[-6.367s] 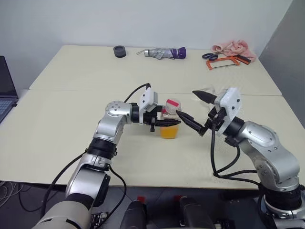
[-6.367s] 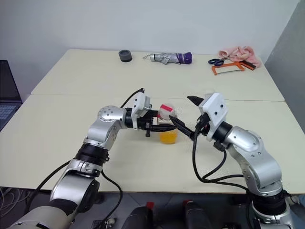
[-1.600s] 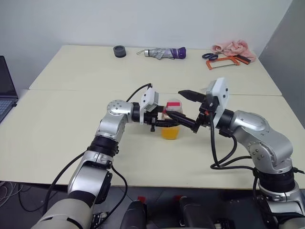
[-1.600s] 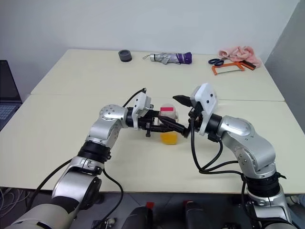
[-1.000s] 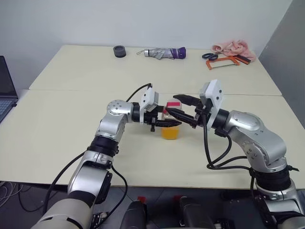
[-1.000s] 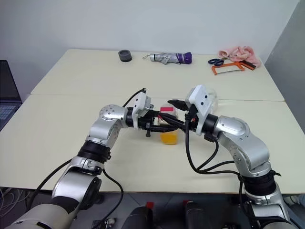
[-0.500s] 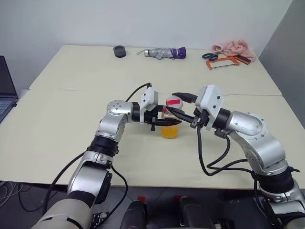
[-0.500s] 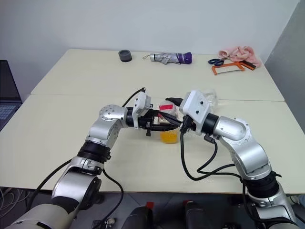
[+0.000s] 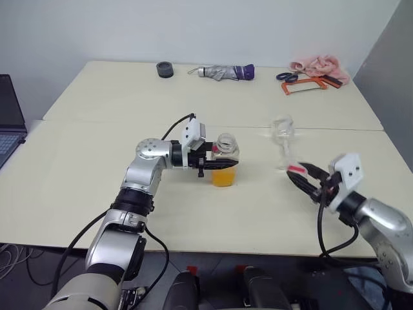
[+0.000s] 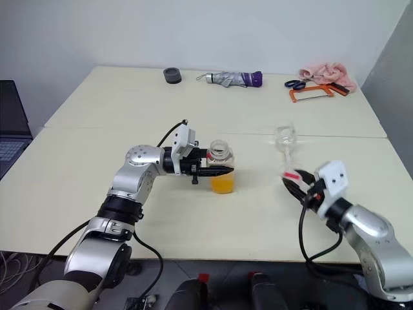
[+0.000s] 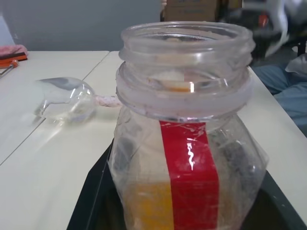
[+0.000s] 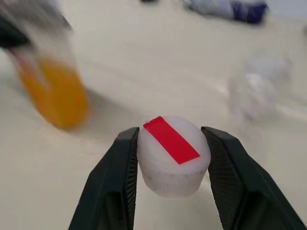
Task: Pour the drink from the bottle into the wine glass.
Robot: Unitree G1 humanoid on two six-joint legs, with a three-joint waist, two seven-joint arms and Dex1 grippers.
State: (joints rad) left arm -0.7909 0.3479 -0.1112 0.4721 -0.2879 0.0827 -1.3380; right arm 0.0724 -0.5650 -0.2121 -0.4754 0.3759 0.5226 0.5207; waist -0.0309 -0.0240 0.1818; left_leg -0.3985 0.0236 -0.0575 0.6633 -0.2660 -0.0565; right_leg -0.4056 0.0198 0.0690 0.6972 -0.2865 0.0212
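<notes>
The bottle (image 9: pixel 226 147) stands upright on the table's middle with its mouth open; the orange drink (image 9: pixel 223 178) fills its lower part. My left gripper (image 9: pixel 219 166) is shut on the bottle's sides, reaching in level from the left. A red label strip runs down the bottle (image 11: pixel 189 163). To its right lies the clear wine glass (image 9: pixel 282 134), on its side and empty. My right gripper (image 9: pixel 303 175) hangs low in front of the glass, shut on a whitish cap (image 12: pixel 172 155) with a red strip.
A laptop (image 9: pixel 10 123) sits at the table's left edge. Along the far edge lie a black tape roll (image 9: pixel 164 68), a folded umbrella (image 9: pixel 222 72), scissors with an orange saw (image 9: pixel 303 82) and a pink cloth (image 9: pixel 316 64).
My right gripper has lifted the cap off the bottle and swung right and down, past the wine glass. The bottle's mouth now stands open. The left gripper keeps its hold.
</notes>
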